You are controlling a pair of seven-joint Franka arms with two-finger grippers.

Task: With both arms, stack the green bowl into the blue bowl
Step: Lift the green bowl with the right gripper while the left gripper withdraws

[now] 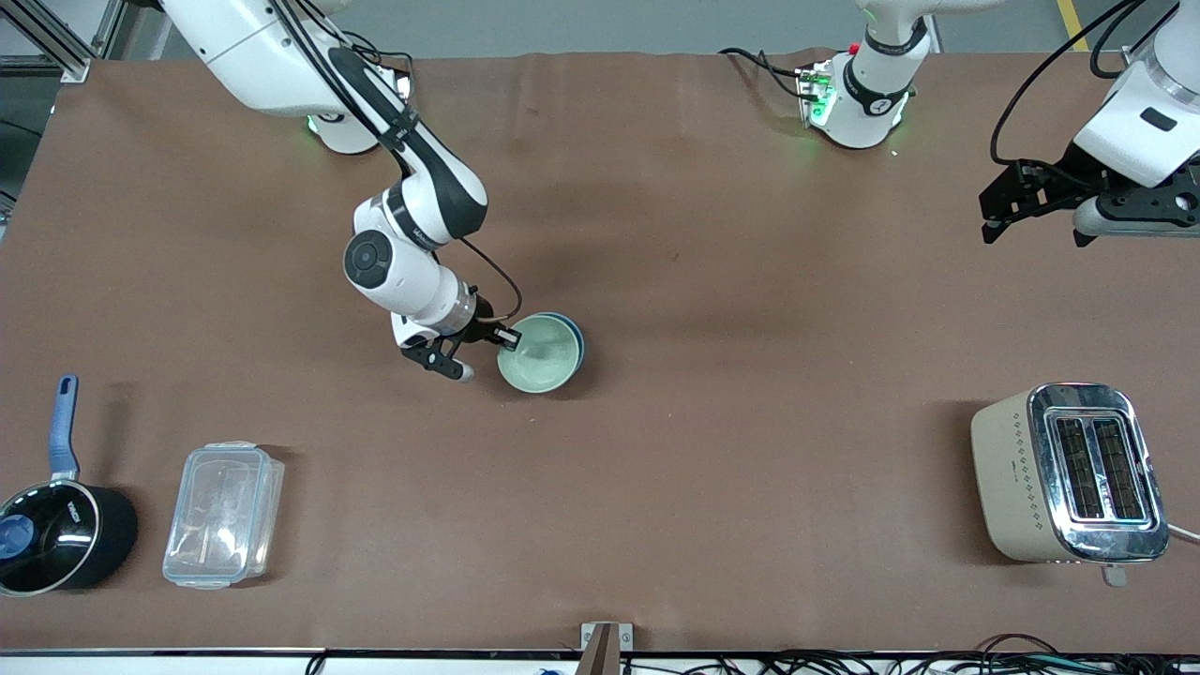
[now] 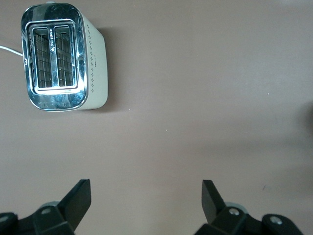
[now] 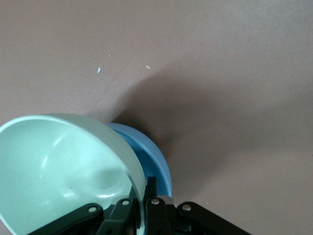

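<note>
No brand name or label can be read for certain; the black saucepan (image 1: 58, 539) carries small white lettering on its wall, too small to make out, and the toaster (image 1: 1069, 473) shows only a pattern of small diamond marks on its cream side.

The right gripper (image 1: 489, 339) is down at the middle of the table, its jaws pinched narrow on the rim of the green bowl (image 1: 538, 354), one finger inside the rim and one outside. The green bowl sits tilted inside the blue bowl (image 1: 576, 341), of which only a crescent of rim shows on the side toward the left arm's end. The right wrist view shows the same: the green bowl (image 3: 63, 171) leans within the blue bowl (image 3: 151, 161), with the right gripper (image 3: 143, 208) clamped on the green rim.

The left gripper (image 1: 1031, 230) waits in the air over the left arm's end of the table, its fingers (image 2: 78, 198) spread wide and holding nothing.

The saucepan, with its blue handle, stands at the right arm's end, near the front camera; a clear plastic box (image 1: 223, 515) with a lid lies just beside it. The toaster stands at the left arm's end, also near the front camera, well apart from the bowls. Nothing stands close around the bowls.

The table (image 1: 712, 262) is covered in a plain brown sheet. A few pale specks (image 3: 99, 69) lie on it near the bowls.
</note>
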